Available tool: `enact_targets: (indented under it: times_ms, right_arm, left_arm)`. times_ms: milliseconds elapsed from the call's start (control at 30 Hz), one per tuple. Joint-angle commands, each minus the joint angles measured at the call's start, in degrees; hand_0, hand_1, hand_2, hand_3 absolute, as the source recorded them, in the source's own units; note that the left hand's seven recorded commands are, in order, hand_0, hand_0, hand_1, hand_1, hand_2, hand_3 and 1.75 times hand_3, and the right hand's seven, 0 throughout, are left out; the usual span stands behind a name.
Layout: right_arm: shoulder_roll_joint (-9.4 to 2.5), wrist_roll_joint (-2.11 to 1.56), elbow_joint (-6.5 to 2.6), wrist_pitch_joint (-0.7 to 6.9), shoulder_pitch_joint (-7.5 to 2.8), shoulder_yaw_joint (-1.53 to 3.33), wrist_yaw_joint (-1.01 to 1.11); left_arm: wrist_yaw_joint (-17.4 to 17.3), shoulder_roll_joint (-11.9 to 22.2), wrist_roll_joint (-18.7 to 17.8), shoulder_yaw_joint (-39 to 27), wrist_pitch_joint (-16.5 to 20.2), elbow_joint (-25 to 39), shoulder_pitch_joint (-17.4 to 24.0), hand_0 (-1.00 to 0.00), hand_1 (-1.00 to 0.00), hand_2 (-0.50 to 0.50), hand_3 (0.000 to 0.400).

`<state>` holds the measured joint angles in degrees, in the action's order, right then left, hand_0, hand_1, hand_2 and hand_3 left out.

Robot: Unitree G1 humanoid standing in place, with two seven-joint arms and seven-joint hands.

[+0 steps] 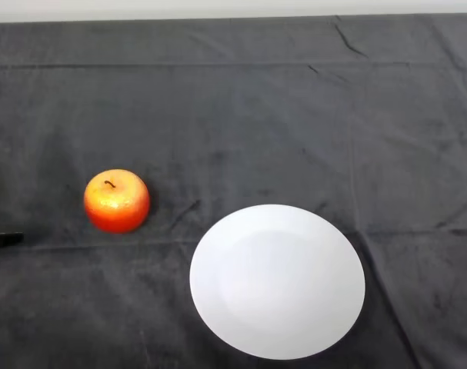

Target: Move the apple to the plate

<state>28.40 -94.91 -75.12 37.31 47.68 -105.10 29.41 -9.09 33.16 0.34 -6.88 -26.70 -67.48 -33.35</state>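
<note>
A red and orange apple [116,201] with a short stem stands upright on the dark cloth, left of the middle. A round white plate [277,280] lies on the cloth to the right of the apple and nearer to me, with nothing on it. A gap of cloth separates the two. Only a small black tip of my left hand [2,239] shows at the view's left edge, left of the apple and a little nearer to me, apart from it. The rest of the hand and the arm are out of view.
The dark cloth [241,115] covers the whole table, with creases at the far right. The table's far edge [233,18] runs along the top of the view against a pale wall.
</note>
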Motion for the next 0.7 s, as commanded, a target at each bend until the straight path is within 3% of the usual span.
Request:
enact_targets:
  times_ms: [33, 700]
  right_arm:
    - [1.76, 0.21, 0.15, 0.20, 0.14, -0.76, 0.17]
    - [1.73, 0.21, 0.21, 0.17, 0.14, -0.69, 0.17]
  left_arm:
    - [-0.88, -0.26, 1.22, 2.02, -0.67, 2.32, -1.24, 0.00, 0.00, 0.00, 0.000]
    - [-2.23, -4.94, 4.29, 6.31, 0.77, 5.13, -1.85, 0.00, 0.00, 0.00, 0.000]
